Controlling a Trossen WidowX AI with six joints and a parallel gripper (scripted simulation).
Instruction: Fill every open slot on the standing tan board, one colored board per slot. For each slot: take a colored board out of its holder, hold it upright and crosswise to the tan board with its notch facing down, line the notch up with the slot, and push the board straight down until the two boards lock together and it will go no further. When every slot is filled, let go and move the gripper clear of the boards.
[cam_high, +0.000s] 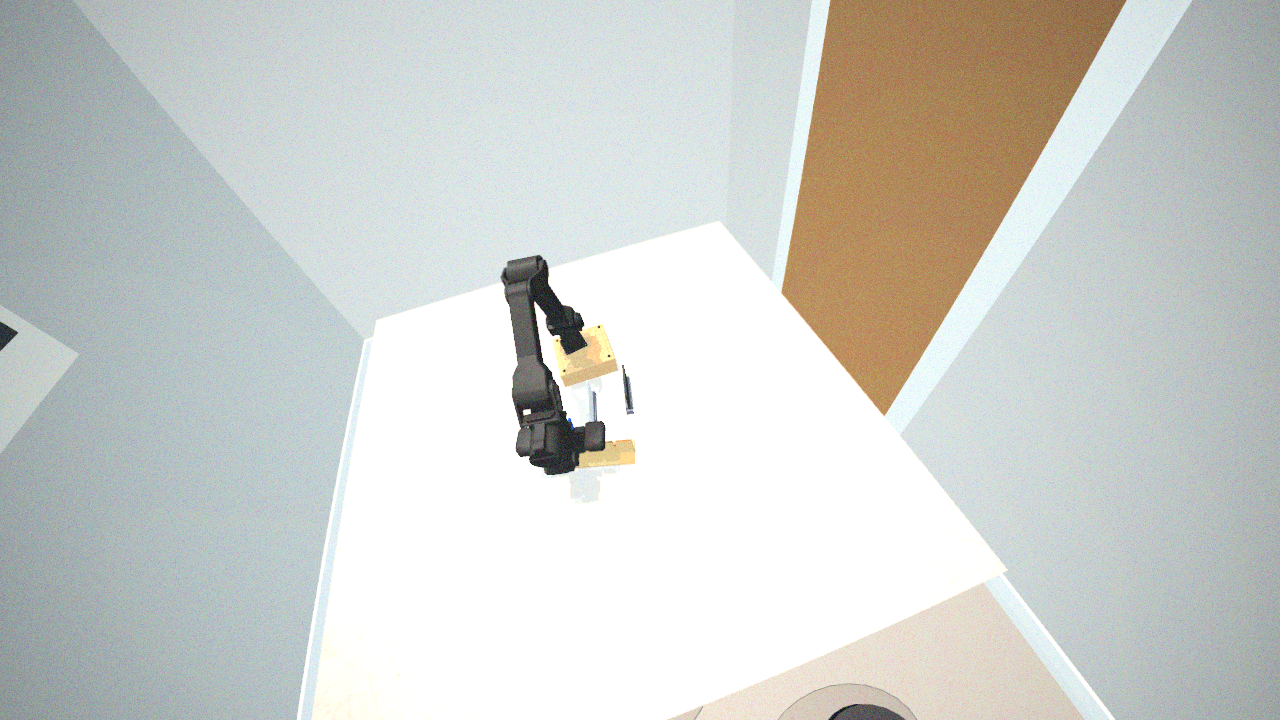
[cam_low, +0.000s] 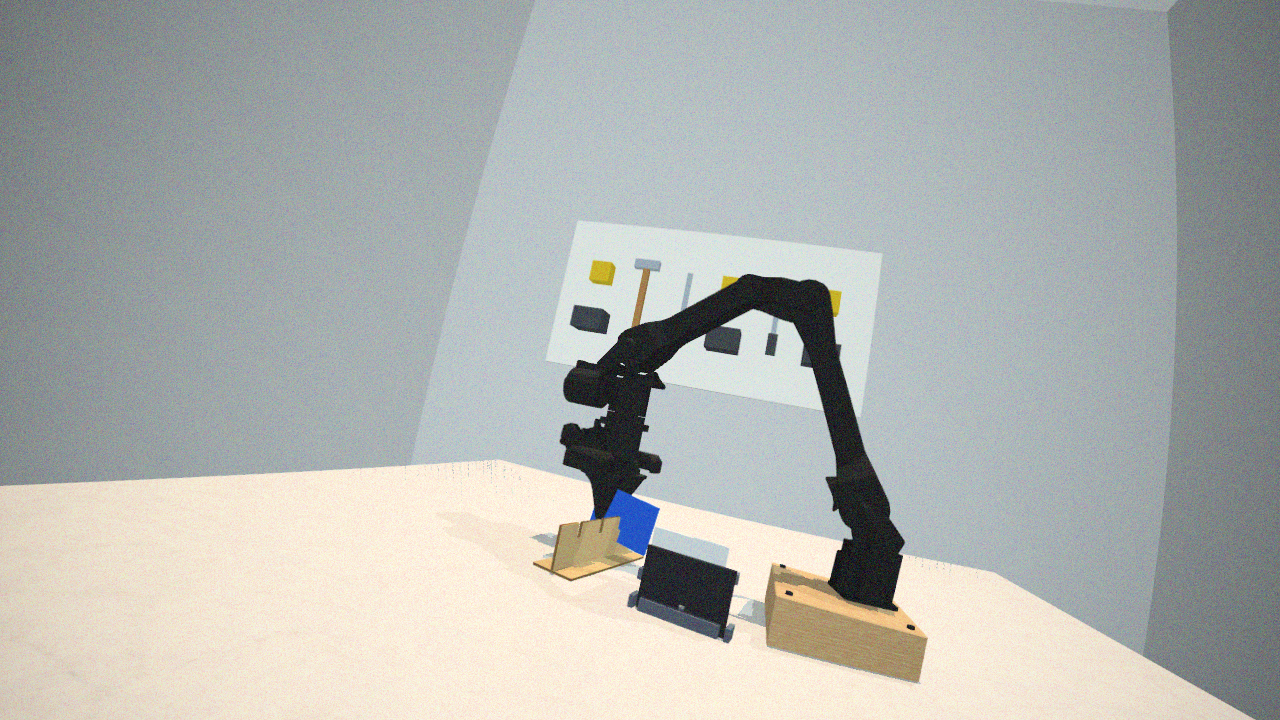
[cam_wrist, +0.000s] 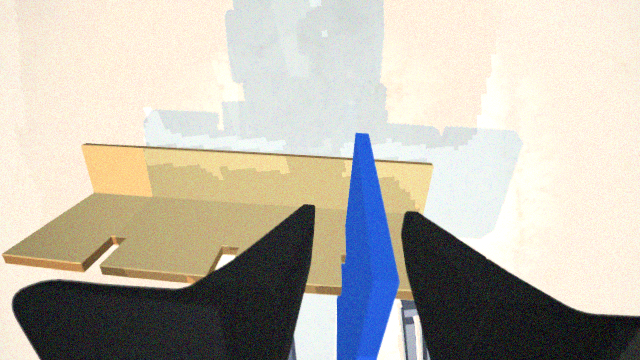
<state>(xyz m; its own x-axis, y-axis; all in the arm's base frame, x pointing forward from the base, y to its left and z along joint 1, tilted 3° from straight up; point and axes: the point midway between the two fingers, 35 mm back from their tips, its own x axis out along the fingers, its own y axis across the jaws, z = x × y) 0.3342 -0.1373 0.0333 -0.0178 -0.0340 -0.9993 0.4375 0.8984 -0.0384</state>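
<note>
Two open slots: in the tan board (cam_high: 608, 454) (cam_low: 583, 544) (cam_wrist: 180, 220), which stands upright on its base.
Blue board: the blue board (cam_low: 633, 522) (cam_wrist: 367, 240) is leaning toward the arm's base and crosswise to the tan board, at its third slot; how deeply it sits I cannot tell.
Gripper: parted around the blue board, a gap showing on each side; the gripper (cam_low: 602, 512) (cam_wrist: 358, 219) grips nothing.
Black board: upright in its holder, the black board (cam_low: 687, 580) is between the tan board and the wooden block (cam_high: 586, 365) (cam_low: 841, 640) under the arm.

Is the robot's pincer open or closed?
Open: in the wrist view, gaps show between the black pincer fingers and both sides of the flat blue board.
</note>
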